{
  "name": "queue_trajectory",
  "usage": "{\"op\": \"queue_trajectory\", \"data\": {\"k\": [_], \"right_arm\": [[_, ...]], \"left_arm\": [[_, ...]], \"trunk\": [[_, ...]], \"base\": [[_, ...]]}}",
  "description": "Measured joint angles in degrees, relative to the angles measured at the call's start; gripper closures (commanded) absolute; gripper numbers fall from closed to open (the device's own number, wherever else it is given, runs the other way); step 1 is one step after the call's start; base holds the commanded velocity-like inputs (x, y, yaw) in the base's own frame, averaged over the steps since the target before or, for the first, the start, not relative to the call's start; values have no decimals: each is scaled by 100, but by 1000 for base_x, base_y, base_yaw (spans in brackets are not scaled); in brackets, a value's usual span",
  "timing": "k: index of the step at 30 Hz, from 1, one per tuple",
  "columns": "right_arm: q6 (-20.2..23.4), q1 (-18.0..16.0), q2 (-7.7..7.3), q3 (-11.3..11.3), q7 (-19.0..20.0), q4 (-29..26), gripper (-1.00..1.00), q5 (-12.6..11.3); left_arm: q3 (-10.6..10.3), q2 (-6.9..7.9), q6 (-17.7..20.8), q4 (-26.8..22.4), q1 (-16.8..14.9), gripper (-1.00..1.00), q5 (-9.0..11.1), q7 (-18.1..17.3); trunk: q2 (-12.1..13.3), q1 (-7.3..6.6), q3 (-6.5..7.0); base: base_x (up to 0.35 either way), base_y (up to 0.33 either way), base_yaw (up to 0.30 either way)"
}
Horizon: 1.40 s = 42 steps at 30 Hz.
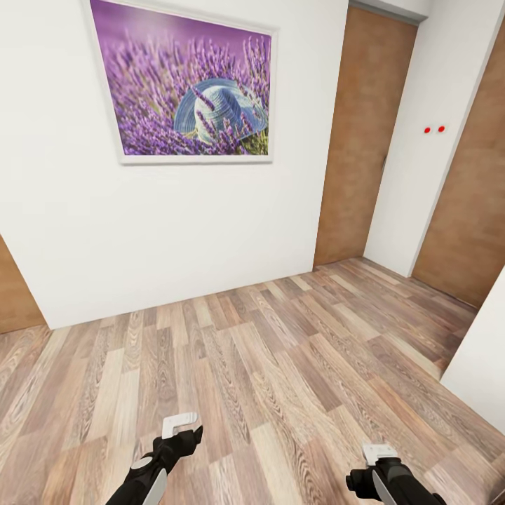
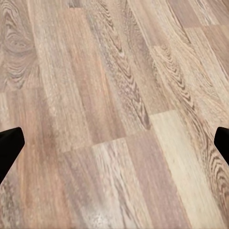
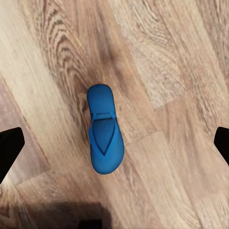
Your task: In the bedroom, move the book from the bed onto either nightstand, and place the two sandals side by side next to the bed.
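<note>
1. A white wall (image 1: 161, 231) is faced in the head view, with a light wood-plank floor (image 1: 280, 365) spread out below it.
2. Brown wooden door panels are seen to the right of the wall: one (image 1: 361, 133) set back in a recess, another (image 1: 473, 203) at the far right edge. Between them a narrow white wall section (image 1: 428, 161) is marked by two small red dots (image 1: 433, 130).
3. A large white-framed picture (image 1: 188, 88) of purple lavender with a blue hat is hung high on the wall.
4. The left arm is seen at the bottom of the head view, ending in the left gripper (image 1: 184, 421). In the left wrist view, its dark fingertips (image 2: 9, 148) are found at opposite edges, so the jaws are spread wide, with bare planks (image 2: 114, 114) between them.
5. The right gripper (image 1: 380, 452) is seen low at the right of the head view. In the right wrist view, its fingertips (image 3: 9, 148) are likewise set far apart, with nothing held.
6. One blue sandal (image 3: 103, 130) is seen in the right wrist view, lying flat on the floor (image 3: 181, 95), sole down and strap up. It is centred between the spread fingers and untouched. Its long axis is laid across the line joining the two fingertips, slightly slanted, with the narrower end pointed away from the camera and the broader end nearer. Nothing is seen resting against it.
</note>
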Motion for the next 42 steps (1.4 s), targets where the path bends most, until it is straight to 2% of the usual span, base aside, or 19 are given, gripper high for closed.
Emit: {"op": "queue_trajectory", "data": {"k": [17,25,31,33,36,38,41,42], "right_arm": [[0,0,16,5,0,0,-100,1],[0,0,173,8,-1,7,-100,-1],[7,0,215,8,-1,9,-100,0],[8,0,216,8,-1,9,-100,0],[9,0,219,8,-1,9,-100,0],[9,0,216,8,-1,9,-100,0],[9,0,215,8,-1,9,-100,0],[9,0,213,8,-1,9,-100,0]], "left_arm": [[0,0,-2,150,-5,-100,-19,-3],[5,-2,22,122,-9,-100,-12,10],[12,7,120,18,-84,-100,3,16],[14,8,277,-166,-147,-100,7,17],[14,-17,1123,-946,-288,-100,23,16],[12,-83,1684,-1545,-383,-100,45,12],[12,-200,2076,-2088,-457,-100,131,10],[11,-271,2194,-2318,-481,-100,219,10]], "trunk": [[-682,374,-305],[-1003,549,-449],[-1243,681,-556],[-1324,725,-592],[-1444,791,-646],[-1524,835,-681],[-1645,901,-736],[-1685,922,-753]], "base": [[0,0,0],[0,0,0],[0,0,0],[0,0,0],[0,0,0],[0,0,0],[0,0,0],[0,0,0]]}}
